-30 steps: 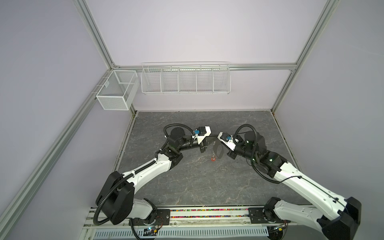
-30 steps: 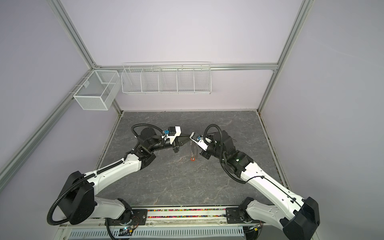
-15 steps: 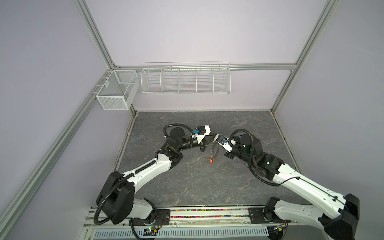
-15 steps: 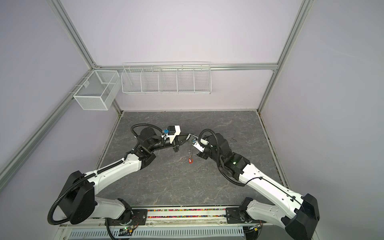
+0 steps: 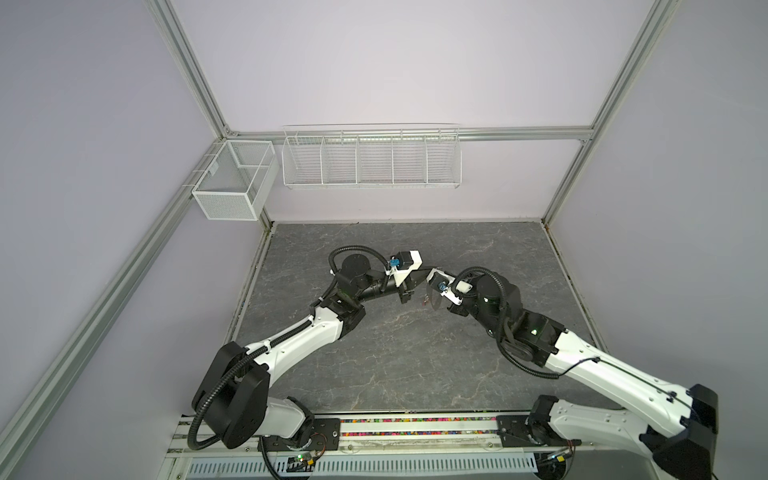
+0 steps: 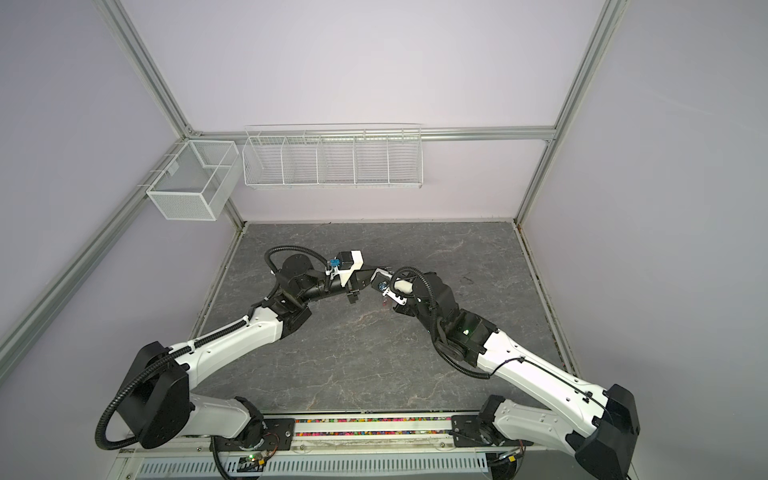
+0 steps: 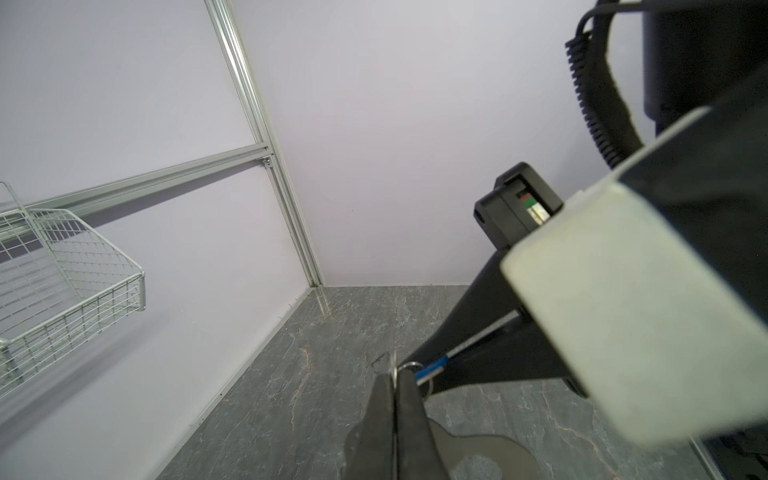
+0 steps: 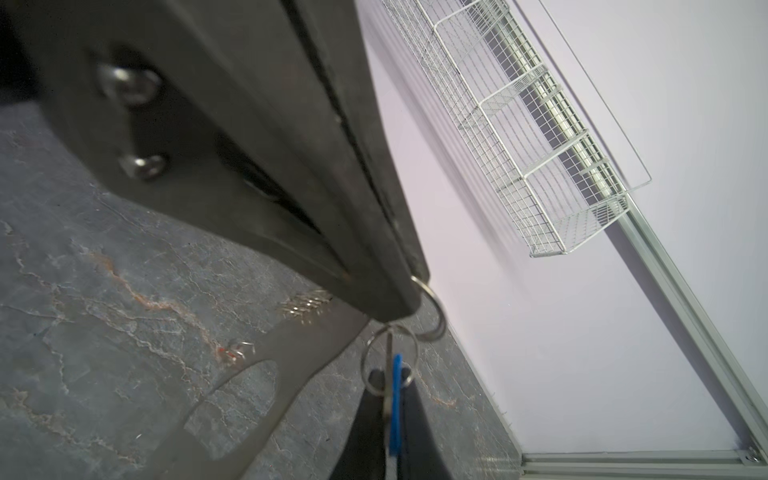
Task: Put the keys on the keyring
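Observation:
Above the middle of the table my left gripper (image 5: 426, 271) (image 7: 395, 377) is shut on a metal ring (image 8: 436, 316) of the keyring. The tan-grey keyring (image 7: 486, 449) (image 8: 299, 345) hangs below the ring. My right gripper (image 5: 430, 277) (image 8: 390, 384) is shut on the blue-tagged key (image 8: 397, 399) (image 7: 432, 368), tip to tip with the left gripper. That key's own split ring (image 8: 364, 357) overlaps the held ring; I cannot tell whether they are linked. The red-tagged key (image 8: 226, 354) (image 5: 424, 300) hangs by the keyring's edge near its row of links (image 8: 307, 301).
A long white wire basket (image 5: 370, 158) hangs on the back wall, and a white mesh box (image 5: 232, 183) is fixed at the left rail. The grey stone-patterned tabletop (image 5: 395, 365) lies below both arms, walled on three sides.
My right gripper has moved left with the blue-tagged key until its tip meets the left gripper. The left arm has stayed almost still, and the hanging red tag now sits a little higher.

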You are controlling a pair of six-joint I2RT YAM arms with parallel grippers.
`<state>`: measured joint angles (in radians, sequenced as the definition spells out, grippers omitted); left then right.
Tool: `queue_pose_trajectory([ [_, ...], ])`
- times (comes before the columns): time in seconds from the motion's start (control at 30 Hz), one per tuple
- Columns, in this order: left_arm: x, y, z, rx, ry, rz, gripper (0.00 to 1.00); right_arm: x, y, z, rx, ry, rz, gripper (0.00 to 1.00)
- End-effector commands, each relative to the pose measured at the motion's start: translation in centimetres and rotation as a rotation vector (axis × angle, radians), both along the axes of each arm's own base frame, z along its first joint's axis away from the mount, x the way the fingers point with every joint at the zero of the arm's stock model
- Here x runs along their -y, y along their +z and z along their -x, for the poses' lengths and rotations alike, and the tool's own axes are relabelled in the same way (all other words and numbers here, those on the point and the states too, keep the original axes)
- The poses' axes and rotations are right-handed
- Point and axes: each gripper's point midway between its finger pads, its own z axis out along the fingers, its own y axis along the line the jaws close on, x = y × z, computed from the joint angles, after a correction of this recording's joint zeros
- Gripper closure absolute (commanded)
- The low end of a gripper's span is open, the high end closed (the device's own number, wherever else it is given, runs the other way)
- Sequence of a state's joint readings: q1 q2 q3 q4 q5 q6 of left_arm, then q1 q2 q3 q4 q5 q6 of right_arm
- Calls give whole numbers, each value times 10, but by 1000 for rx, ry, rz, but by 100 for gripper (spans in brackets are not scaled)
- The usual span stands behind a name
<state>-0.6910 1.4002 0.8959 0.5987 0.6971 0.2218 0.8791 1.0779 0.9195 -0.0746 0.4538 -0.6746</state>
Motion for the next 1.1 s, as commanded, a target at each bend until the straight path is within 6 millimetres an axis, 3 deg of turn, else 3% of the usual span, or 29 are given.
queue_pose_trajectory([
  [0.0, 2, -1, 2, -5, -24, -23, 100, 9, 28, -5, 99, -58, -59, 93],
  [0.37, 4, -4, 7, -3, -61, -39, 100, 9, 28, -10, 53, -69, -73, 93],
  [0.63, 2, 2, 10, 6, -62, -15, 100, 5, -10, -6, -111, -3, -32, 93],
  [1.07, 6, -10, 7, -21, -62, -51, 100, 1, 14, 4, -76, 60, -87, 93],
])
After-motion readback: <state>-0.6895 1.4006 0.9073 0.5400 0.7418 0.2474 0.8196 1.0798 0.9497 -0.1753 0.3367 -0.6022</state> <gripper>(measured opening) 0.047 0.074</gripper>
